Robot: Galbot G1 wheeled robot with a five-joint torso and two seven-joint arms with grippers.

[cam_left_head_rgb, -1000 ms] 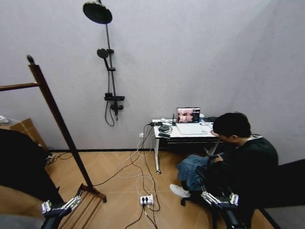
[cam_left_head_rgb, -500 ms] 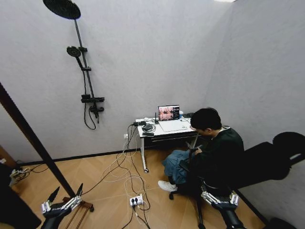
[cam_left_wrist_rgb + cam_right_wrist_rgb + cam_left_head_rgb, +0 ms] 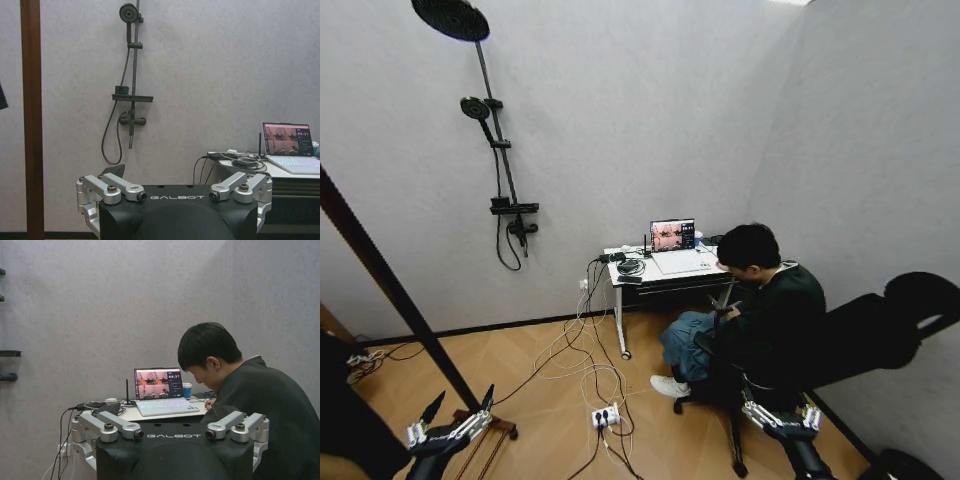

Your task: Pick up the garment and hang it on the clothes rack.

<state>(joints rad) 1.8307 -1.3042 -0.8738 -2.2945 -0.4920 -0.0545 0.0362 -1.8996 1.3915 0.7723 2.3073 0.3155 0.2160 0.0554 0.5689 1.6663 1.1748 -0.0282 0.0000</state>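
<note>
grey walls and a herringbone wood floor [image 3: 550, 400] face you. your left gripper [image 3: 453, 410] hangs low by the dark reddish-brown wooden clothes rack [image 3: 390, 290], whose post crosses the left edge, fingers [image 3: 432, 407] spread. your right gripper [image 3: 775, 415] hangs low on the right; its fingers are spread too. the limp black garment [image 3: 345, 420] sits at the lower left corner.
</note>
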